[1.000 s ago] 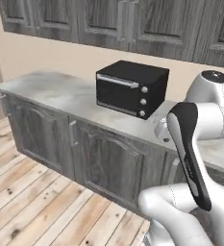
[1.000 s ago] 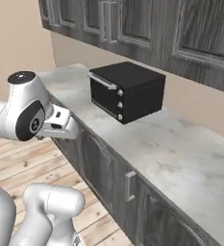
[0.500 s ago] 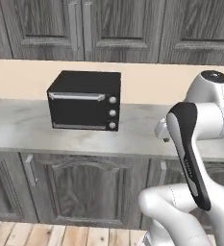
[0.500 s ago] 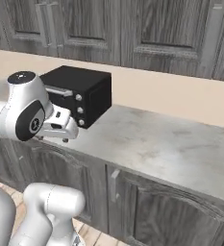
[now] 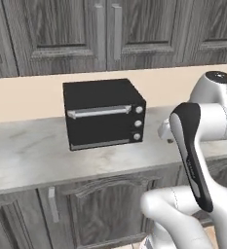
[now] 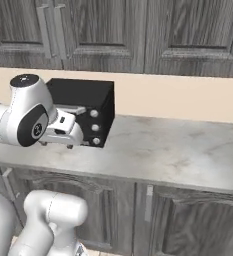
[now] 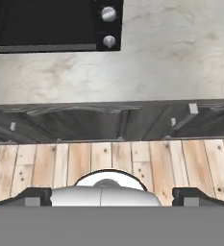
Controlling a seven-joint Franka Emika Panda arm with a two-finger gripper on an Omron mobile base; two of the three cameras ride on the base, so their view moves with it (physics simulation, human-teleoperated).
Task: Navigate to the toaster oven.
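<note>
The toaster oven [image 5: 103,114] is a wide matte-black box with a silver bar handle and small knobs down its right side. It stands on the grey marble counter [image 5: 27,155] against the beige wall. From the right base view the toaster oven [image 6: 97,106] sits just behind my arm's white wrist. My gripper [image 6: 55,145] hangs folded near the counter's front edge, pointing down. In the hand view the toaster oven [image 7: 46,24] shows at the top left, and my gripper [image 7: 111,196] is open with nothing between its fingertips [image 7: 34,194].
Dark grey wood cabinets [image 5: 100,39] hang above the counter, and matching base cabinet doors [image 6: 183,220] run below it. Bare marble counter [image 6: 178,150] stretches right of the oven. Light plank floor [image 7: 132,158] lies in front of the cabinets.
The whole picture has shifted as the base moved. The toaster oven now appears larger and nearer the middle of the left base view. The arm's pose is unchanged.
</note>
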